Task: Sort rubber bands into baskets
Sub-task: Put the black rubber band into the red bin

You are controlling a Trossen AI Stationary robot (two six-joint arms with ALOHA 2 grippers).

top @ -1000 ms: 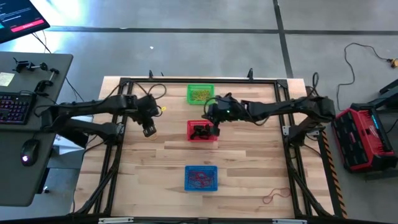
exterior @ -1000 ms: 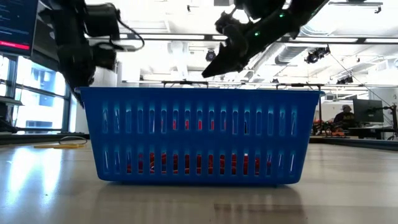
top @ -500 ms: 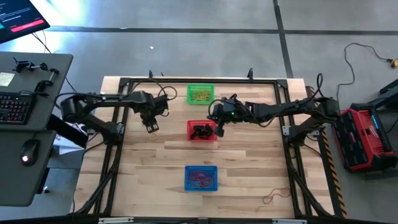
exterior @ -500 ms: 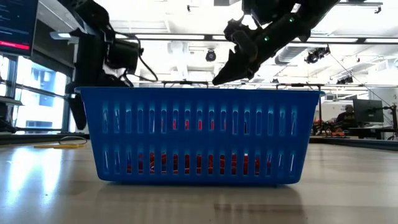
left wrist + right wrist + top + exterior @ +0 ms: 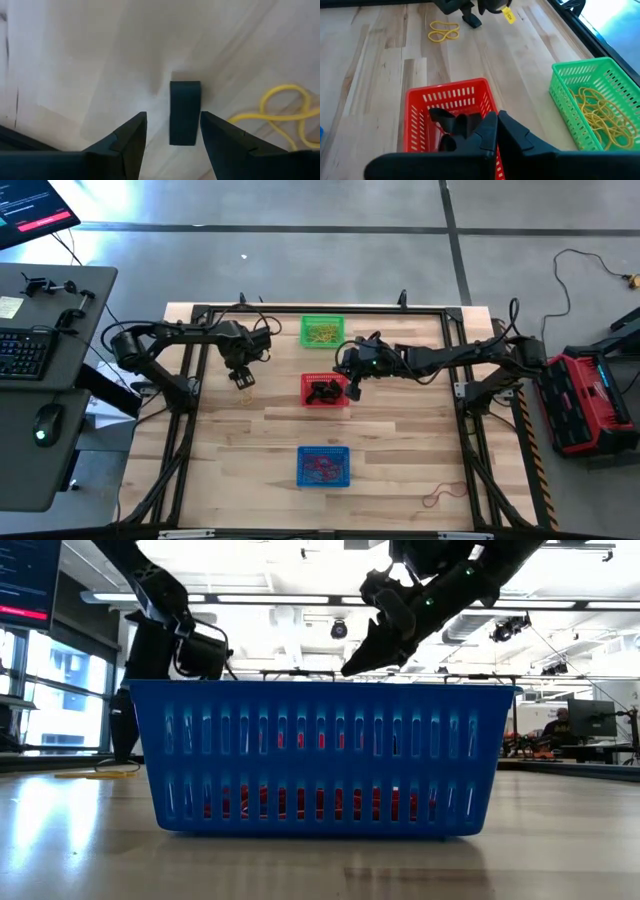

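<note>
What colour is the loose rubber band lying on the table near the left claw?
Yellow. The rubber band shows best in the right wrist view.

Robotics lab in an open-plan industrial space: polished concrete floor point(image 5: 300, 270), exposed ceiling ducts point(image 5: 470, 630) and strip lights point(image 5: 290, 600), a framed wooden table point(image 5: 400, 440), desk with keyboard point(image 5: 22, 352), distant workbenches point(image 5: 575, 745).

- Wooden table point(image 5: 400, 440) sitting w/ a black metal frame point(image 5: 320, 310) running round its edges.
- Grey desk point(image 5: 40, 380) standing at pic left, carrying a keyboard point(image 5: 22, 352) w/ glowing keys & a mouse point(image 5: 42, 425).
- Monitor point(image 5: 30, 208) showing at top-left corner, screen glowing.
- Red & black case point(image 5: 580, 400) lying on the grey floor point(image 5: 300, 270), right of table.
- Low view: person point(image 5: 556, 726) sitting far back in the room, right side.
</note>
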